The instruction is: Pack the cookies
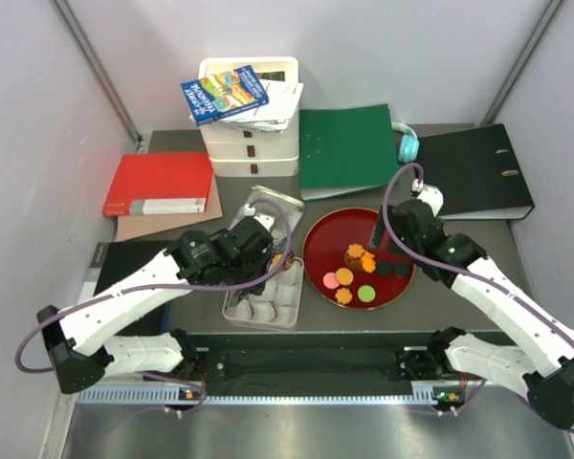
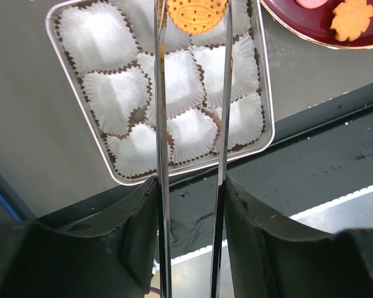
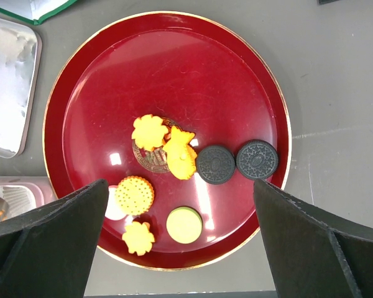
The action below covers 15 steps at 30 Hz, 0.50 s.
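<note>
My left gripper (image 1: pixel 265 256) (image 2: pixel 191 192) is shut on metal tongs (image 2: pixel 161 124). The tong tips pinch a round orange cookie (image 2: pixel 196 13) above the silver tin (image 2: pixel 267 81) of white paper cups (image 2: pixel 115 93). The other cookies lie on the red plate (image 1: pixel 327 237) (image 3: pixel 174 74): two orange ones (image 3: pixel 150 131) at its middle, two black ones (image 3: pixel 215 164), a round orange one (image 3: pixel 134 195), a green one (image 3: pixel 184 225), an orange flower (image 3: pixel 138 238) and a partly hidden pink one (image 1: pixel 331 280). My right gripper (image 1: pixel 387 234) (image 3: pixel 180 186) is open and empty above the plate.
The tin's lid (image 1: pixel 273 203) lies behind the tin. A white drawer unit (image 1: pixel 251 143) with booklets, a green folder (image 1: pixel 344 151), a black binder (image 1: pixel 483 172) and a red book (image 1: pixel 158 184) stand at the back. A black mat (image 1: pixel 316 363) lies along the near edge.
</note>
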Motion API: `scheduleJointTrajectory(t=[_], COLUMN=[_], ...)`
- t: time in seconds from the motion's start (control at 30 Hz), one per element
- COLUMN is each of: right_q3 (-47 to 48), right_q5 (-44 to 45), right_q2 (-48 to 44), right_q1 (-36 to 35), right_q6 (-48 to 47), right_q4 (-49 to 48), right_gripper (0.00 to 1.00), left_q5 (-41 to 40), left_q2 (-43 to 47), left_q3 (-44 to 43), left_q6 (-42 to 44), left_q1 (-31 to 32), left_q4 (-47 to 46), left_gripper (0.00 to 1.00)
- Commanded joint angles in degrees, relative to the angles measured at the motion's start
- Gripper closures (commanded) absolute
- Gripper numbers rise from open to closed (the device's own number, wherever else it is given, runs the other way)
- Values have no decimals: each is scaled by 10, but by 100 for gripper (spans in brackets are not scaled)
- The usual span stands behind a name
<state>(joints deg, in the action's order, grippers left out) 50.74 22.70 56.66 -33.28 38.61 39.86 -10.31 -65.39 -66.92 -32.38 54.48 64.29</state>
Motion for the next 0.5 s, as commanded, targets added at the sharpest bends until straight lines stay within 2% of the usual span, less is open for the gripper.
scheduleJointTrajectory(t=[0.0,0.27,0.47], right_q3=[16,11,11], right_q5=[5,9,9], right_q2=[-20,-24,-24], right_q1=[-6,-6,-6], right_q6=[4,5,8], right_q4=[-5,-5,-6], right_gripper=[1,1,1], left_q5=[22,18,5], left_q2=[9,-4,-15], left_q3=[7,-1,-15], left_q6=[-8,2,10], left_q1=[1,1,1], left_q4=[-50,-58,-51], left_gripper=[53,46,45])
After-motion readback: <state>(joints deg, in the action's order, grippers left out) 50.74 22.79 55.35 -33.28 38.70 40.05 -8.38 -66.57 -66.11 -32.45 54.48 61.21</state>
